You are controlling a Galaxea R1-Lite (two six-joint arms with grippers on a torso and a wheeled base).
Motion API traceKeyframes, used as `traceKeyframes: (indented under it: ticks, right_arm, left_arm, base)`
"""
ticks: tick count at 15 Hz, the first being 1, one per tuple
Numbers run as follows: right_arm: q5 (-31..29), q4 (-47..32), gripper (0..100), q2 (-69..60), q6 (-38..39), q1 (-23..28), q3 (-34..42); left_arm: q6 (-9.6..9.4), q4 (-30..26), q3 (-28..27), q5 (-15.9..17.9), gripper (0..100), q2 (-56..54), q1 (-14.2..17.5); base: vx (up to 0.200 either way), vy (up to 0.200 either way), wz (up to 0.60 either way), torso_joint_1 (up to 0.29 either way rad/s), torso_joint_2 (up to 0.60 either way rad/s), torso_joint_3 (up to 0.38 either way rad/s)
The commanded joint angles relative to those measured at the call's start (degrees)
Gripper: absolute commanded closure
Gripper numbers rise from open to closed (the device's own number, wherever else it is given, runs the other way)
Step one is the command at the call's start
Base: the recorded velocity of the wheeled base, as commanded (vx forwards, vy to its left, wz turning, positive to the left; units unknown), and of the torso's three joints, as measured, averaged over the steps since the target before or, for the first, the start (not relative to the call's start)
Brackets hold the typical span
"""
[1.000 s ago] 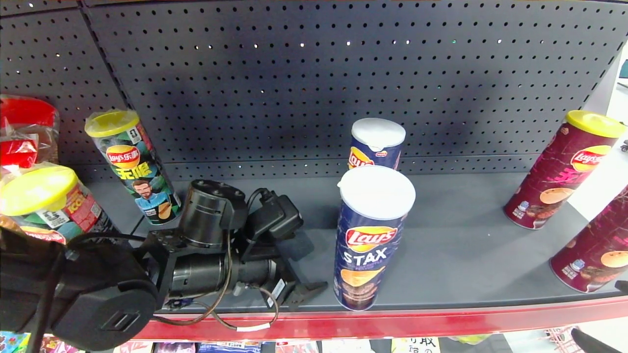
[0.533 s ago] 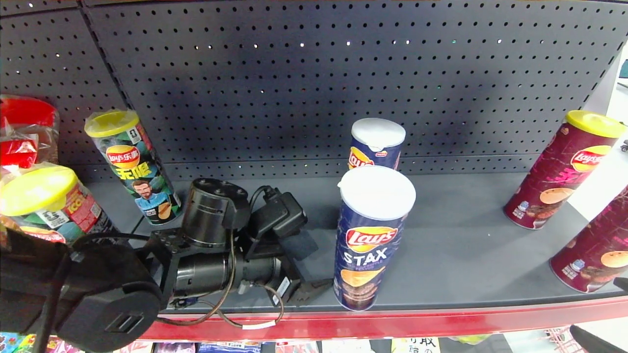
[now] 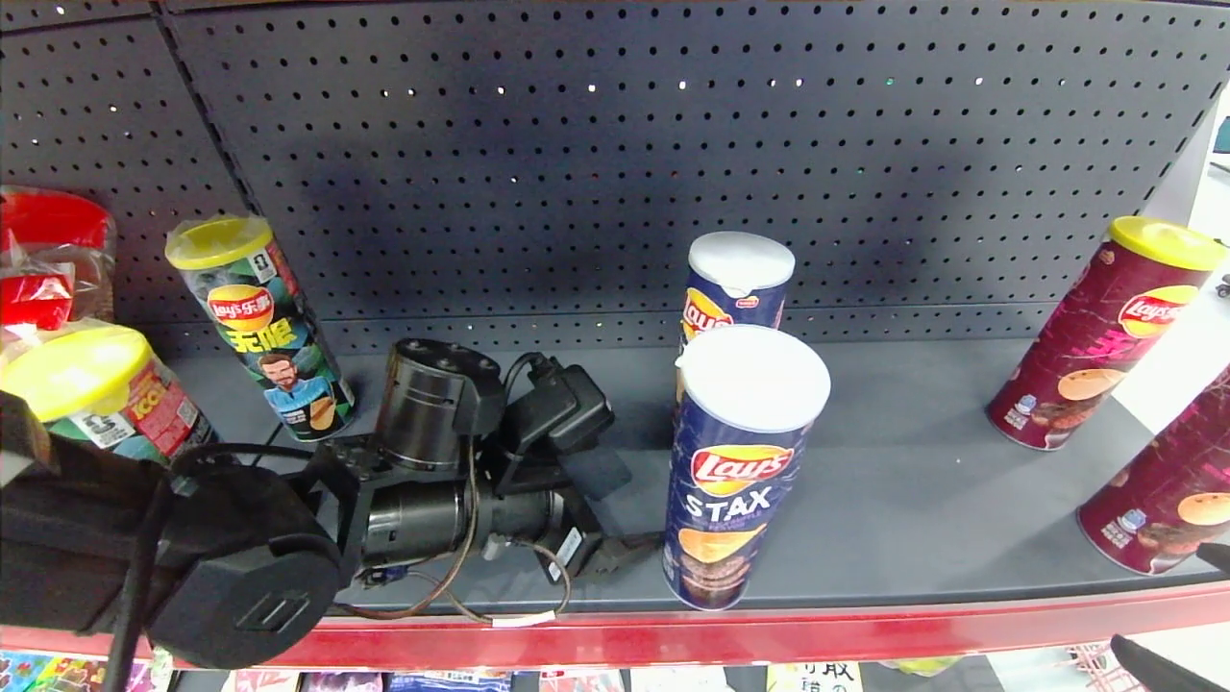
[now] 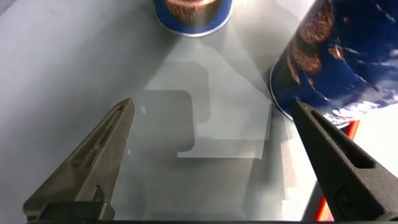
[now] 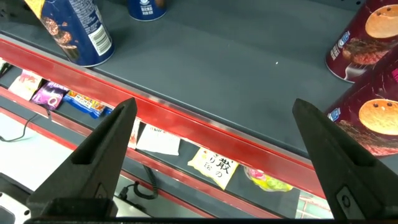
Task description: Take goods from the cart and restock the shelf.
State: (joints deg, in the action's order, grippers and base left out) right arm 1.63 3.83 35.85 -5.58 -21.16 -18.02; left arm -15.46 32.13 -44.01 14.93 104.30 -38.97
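Head view: the left gripper lies low on the shelf, aimed at the base of the front blue can, which stands near the shelf's front edge, just ahead of the rear blue can

Left wrist view: its fingers are spread wide and empty; the front can sits outside the gap, its base just beside one fingertip; I can't tell whether they touch

Right wrist view: the right gripper, splayed and empty, hangs before the red edge, well apart from that can

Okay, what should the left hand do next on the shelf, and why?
Probably ease the left hand straight back off the shelf: it is open, holds nothing, and the front blue can stands right beside it, so a sideways swing might tip the can.
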Motion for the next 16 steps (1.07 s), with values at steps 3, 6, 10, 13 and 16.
traceKeyframes:
  ticks: [3,6,10,13,16]
  right_arm:
    - [0.04,0.04,0,0.09,0.4,-0.02,0.09]
    - [0.04,0.04,0,0.27,0.4,-0.02,0.09]
    - [0.04,-0.14,0,-0.17,0.31,-0.02,0.97]
    - [0.04,-0.14,0,-0.78,0.22,-0.02,1.67]
    - [-0.14,-0.4,0,-2.1,-0.04,-0.02,2.81]
  left_arm:
    - [-0.01,-0.05,-0.46,0.01,0,0.46,-0.05]
    - [-0.01,0.03,-0.46,0.01,0,0.46,-0.05]
    - [0.43,0.91,-0.03,-0.34,0,-0.86,0.39]
    - [3.5,3.02,0.06,-0.7,0,-5.51,0.21]
    - [4.21,2.49,2.88,-1.13,0,-12.63,0.21]
  base:
    - [0.0,0.0,0.0,0.0,0.0,0.0]
    - [0.0,0.0,0.0,0.0,0.0,0.0]
    - [0.0,0.0,0.0,0.0,0.0,0.0]
    - [0.0,0.0,0.0,0.0,0.0,0.0]
    - [0.0,0.0,0.0,0.0,0.0,0.0]
